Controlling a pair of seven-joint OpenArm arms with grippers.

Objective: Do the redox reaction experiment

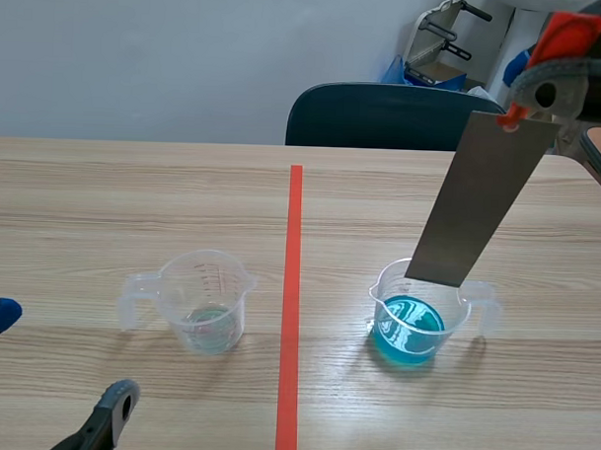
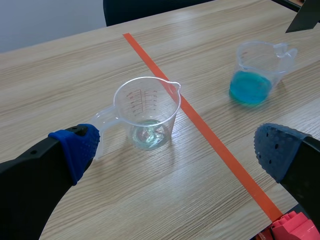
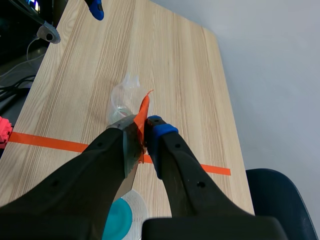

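A clear plastic beaker (image 1: 207, 303) holding a little clear liquid stands left of the tape line. To the right of the line, a second beaker (image 1: 418, 318) holds blue liquid. My right gripper (image 1: 571, 69) is raised at the far right, shut on an orange clip (image 1: 567, 35) from which a grey metal strip (image 1: 479, 197) hangs. The strip's lower edge is at the blue beaker's rim, above the liquid. The right wrist view shows the fingers pinching the clip (image 3: 143, 120). My left gripper (image 2: 175, 150) is open above the table, just short of the clear beaker (image 2: 147, 112).
A dark chair (image 1: 383, 116) stands behind the table's far edge. Cluttered equipment (image 1: 450, 48) sits behind it at the right. A red block (image 2: 295, 227) shows under the left gripper. The orange tape line (image 1: 291, 304) runs down the table's middle.
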